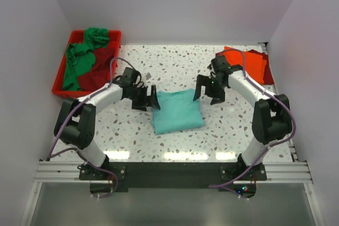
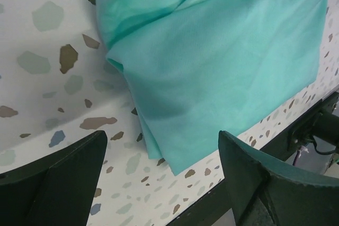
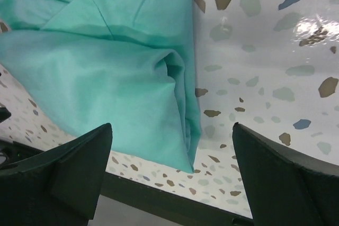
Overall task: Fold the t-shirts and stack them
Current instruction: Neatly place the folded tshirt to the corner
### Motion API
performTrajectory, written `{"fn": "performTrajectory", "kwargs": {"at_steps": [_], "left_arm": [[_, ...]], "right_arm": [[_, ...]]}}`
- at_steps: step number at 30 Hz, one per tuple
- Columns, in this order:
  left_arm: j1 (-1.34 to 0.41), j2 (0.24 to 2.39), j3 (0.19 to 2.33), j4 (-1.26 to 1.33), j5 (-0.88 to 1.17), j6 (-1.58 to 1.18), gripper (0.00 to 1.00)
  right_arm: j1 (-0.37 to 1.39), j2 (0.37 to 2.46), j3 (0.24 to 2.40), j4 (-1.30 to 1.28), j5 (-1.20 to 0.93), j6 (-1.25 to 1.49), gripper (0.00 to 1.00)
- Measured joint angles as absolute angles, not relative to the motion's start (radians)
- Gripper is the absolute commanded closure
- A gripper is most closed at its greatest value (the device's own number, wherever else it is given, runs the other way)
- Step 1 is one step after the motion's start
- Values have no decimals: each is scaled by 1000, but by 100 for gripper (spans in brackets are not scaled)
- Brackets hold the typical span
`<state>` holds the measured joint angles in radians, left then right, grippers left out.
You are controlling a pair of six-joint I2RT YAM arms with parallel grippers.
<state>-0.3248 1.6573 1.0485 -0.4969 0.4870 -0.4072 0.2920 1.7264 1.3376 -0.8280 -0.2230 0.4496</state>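
**Folded teal t-shirt bracketed by two open end effectors**

The light teal t-shirt [image 1: 177, 111] lies as a compact folded rectangle at the middle of the tabletop [image 1: 175, 67], between the two arms. The left end effector [image 1: 147, 99] sits just beside its left edge, and the right end effector [image 1: 208, 91] just beside its upper right corner. Both stand wide open and grasp nothing. In each wrist view the fingers [image 2: 63, 173] are spread apart, with the cloth lying flat on the speckled surface beyond them, untouched. The symmetrical bracketing suits a pinch on opposite edges, so the fold looks complete and the shirt ready to move.

At far right an orange t-shirt [image 1: 249, 62] rests folded on a dark red t-shirt [image 1: 269, 72] — apparently the stack the teal piece should join. The red tray [image 1: 58, 86] at far left holds a green t-shirt [image 1: 79, 59] and a crumpled maroon t-shirt [image 1: 100, 67] — unfolded work, so the task is judged part-way through.
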Motion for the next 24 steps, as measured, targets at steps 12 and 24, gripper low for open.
{"fn": "performTrajectory", "kwargs": {"at_steps": [12,24], "left_arm": [[-384,1657,942,-408,459,-445,26],[-390,1840,1112,-478,454,-345,53]], "right_arm": [[290,1715,1182,-686,-397,371,1],[287,1801,1137,-551,-456,369,1]]}}
